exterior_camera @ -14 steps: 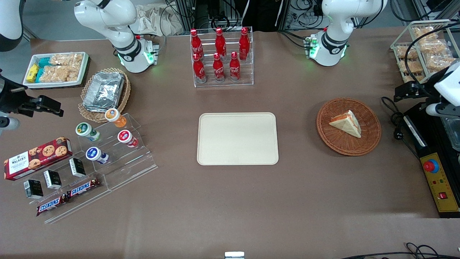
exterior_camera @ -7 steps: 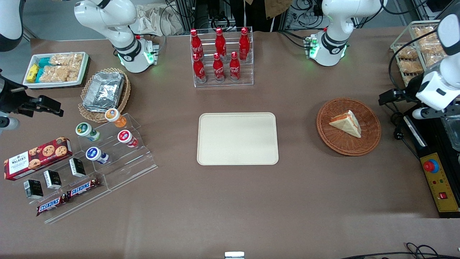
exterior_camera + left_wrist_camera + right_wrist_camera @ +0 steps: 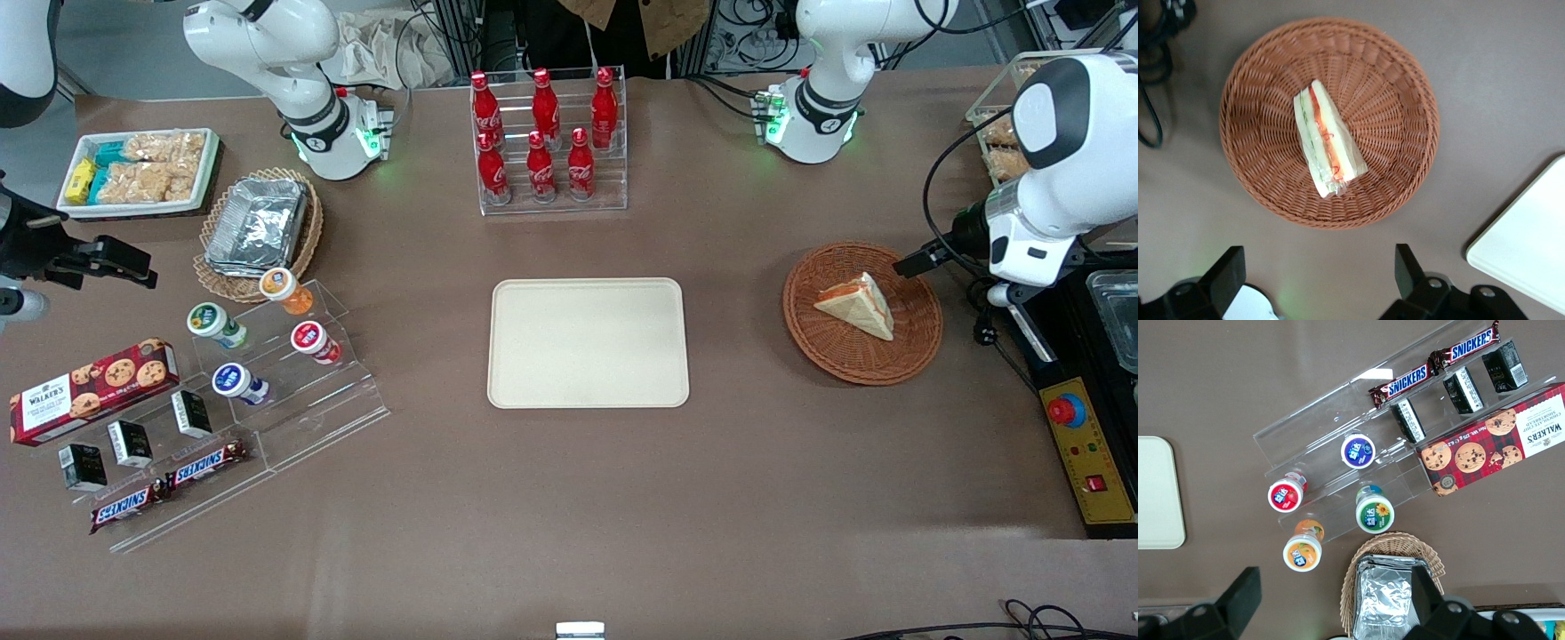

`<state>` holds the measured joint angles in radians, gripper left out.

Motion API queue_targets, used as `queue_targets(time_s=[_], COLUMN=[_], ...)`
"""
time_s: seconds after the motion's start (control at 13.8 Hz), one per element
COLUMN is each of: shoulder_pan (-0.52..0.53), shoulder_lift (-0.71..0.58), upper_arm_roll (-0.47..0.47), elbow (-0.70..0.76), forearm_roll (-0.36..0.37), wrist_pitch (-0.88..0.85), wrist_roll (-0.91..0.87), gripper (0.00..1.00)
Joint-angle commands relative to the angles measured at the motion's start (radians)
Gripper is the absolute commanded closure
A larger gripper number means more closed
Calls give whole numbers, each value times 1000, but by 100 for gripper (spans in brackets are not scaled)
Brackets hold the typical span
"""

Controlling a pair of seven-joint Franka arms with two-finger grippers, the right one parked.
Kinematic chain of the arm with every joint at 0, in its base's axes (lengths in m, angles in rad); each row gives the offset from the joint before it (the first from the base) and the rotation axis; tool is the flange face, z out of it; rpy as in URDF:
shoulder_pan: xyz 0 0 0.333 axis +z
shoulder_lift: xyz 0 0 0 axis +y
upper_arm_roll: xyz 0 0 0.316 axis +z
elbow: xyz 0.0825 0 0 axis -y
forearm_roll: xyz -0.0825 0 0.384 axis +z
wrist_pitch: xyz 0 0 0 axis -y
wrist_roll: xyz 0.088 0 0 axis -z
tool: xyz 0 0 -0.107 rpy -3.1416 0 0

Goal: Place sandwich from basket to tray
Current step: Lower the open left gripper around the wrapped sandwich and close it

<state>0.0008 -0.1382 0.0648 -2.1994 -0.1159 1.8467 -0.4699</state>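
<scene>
We find the sandwich [image 3: 855,304] lying in the basket [image 3: 861,356], a wrapped triangular wedge with its orange-red and green filling edge showing. In the front view it sits slightly toward 12 o'clock of the basket's centre, its narrow end pointing toward 5 o'clock. The basket rests on the brown table toward the working arm's end, well apart from the tray [image 3: 588,343], which lies at the table's centre at the basket's 9 o'clock and carries nothing.

We record the gripper [image 3: 916,263] raised above the basket's rim, at about 2 o'clock from the sandwich in the front view, touching neither basket nor sandwich. In the left wrist view the gripper [image 3: 1317,275] has its two fingers [image 3: 1230,272] spread wide with nothing between them; the basket [image 3: 1405,100] and the sandwich [image 3: 1327,147] show whole below it, and a corner of the tray [image 3: 1528,248] shows beside them.

We also note a clear rack of red bottles [image 3: 544,133] at the tray's 12 o'clock, farther from the front camera. Toward the parked arm's end stand a tan wicker basket with foil containers [image 3: 258,224], a clear stepped stand with small cups [image 3: 267,338], a biscuit box [image 3: 92,378] and two chocolate bars [image 3: 169,484].
</scene>
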Motion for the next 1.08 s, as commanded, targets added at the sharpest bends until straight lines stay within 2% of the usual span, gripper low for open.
queue_targets(time_s=[0.0,0.22,0.43,1.01], shoulder_pan=[28,83,136,143], shoulder_lift=[43,80,127,278], upper_arm_roll=[0,0,1,0], elbow=[-16,-45,-66,-141], forearm_roll=[-54,-184,-281,-373], wrist_pitch=[29,77,117,272], wrist_roll=[-65,-66,-66,-64], gripper=[1,0,0,0])
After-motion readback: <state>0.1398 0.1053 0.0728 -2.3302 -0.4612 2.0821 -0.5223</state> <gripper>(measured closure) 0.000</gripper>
